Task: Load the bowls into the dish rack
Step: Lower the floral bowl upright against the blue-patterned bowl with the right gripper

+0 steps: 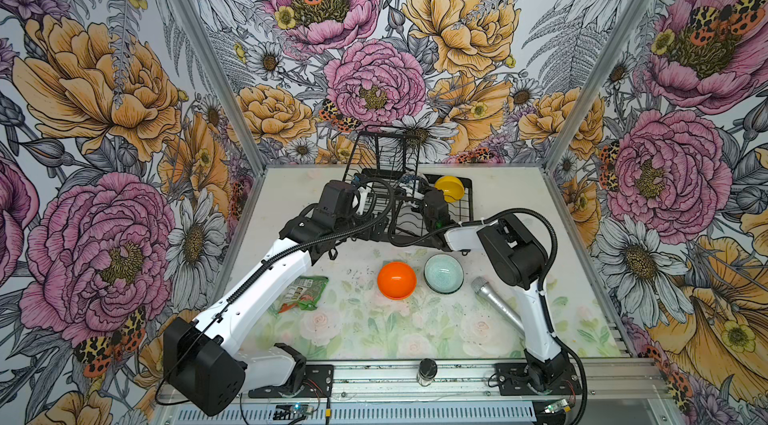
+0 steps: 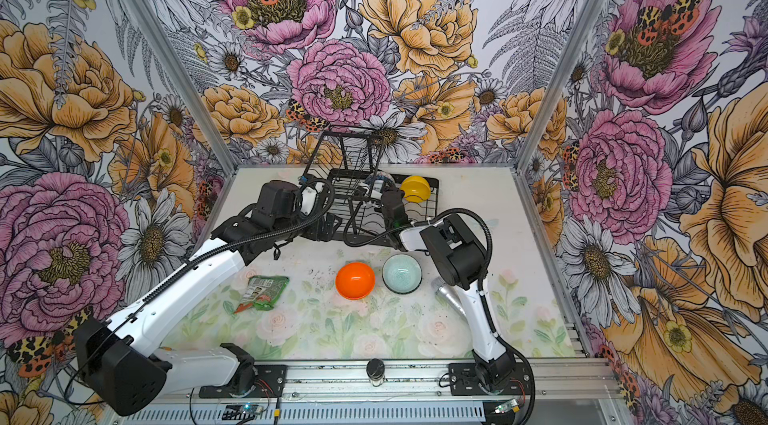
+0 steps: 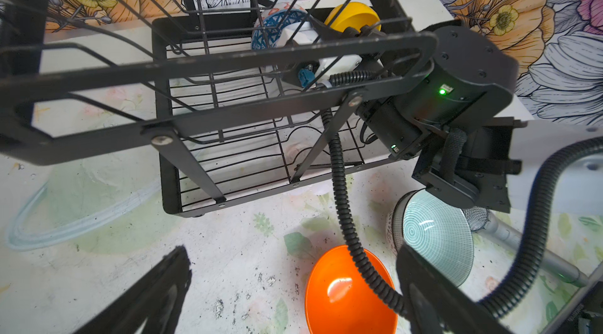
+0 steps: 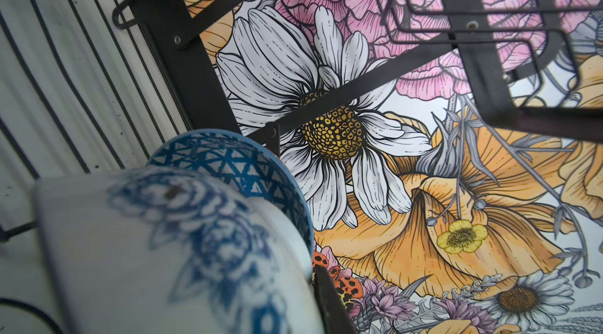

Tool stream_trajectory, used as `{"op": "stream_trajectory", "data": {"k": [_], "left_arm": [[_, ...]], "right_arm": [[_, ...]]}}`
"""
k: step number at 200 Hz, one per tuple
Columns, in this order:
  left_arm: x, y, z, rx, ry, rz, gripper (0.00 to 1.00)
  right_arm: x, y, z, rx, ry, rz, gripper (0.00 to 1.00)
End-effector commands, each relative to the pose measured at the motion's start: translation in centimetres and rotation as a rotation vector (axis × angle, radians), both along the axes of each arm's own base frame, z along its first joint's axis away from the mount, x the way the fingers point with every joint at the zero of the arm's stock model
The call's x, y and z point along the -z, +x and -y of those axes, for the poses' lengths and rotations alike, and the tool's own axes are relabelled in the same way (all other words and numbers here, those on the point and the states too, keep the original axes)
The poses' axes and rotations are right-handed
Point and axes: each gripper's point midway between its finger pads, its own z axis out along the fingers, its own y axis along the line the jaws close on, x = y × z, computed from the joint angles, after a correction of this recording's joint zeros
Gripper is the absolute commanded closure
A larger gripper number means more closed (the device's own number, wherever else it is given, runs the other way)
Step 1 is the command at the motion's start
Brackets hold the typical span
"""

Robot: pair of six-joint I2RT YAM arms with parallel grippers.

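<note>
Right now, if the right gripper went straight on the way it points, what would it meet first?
Likely the blue geometric bowl, in the dish rack just beyond the floral bowl that the right gripper holds. Whether the bowls already touch is unclear.

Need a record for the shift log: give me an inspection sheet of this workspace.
Surface: table, faded flower print, dark specks.
Job's things: rack at back holds yellow bowl and blue-patterned bowl; orange bowl and mint bowl on table.
Clutter: snack packet, microphone, jar on front rail.
Claws: left claw open, empty; right claw shut on flowered bowl beside the blue-patterned bowl.
Cables: ribbed hose droops across rack front.
Surroundings: flower-print walls.
</note>
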Motion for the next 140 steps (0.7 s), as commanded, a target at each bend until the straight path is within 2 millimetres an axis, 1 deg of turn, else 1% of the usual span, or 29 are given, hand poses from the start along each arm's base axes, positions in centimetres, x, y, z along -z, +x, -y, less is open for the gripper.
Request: {"op": "stream_trajectory", "data": {"k": [1,42,140], "left_arm": [[0.7,-0.1,-0.1,0.009,0.002,-0.024,0.01],[0.9,-0.1,-0.1,0.009,0.002,-0.03,0.01],[0.8,-0.1,-0.1,0.01,-0.001,-0.028,0.01]], "right_arm": [[-1.2,0.5,-0.8,-0.001,0.023,0.042,1.0],[0.3,0.4,-1.0,-0.016,0.003,-0.015,1.0],[1.3,-1.1,-0.8,-0.028,-0.011,-0.046,1.0]]}}
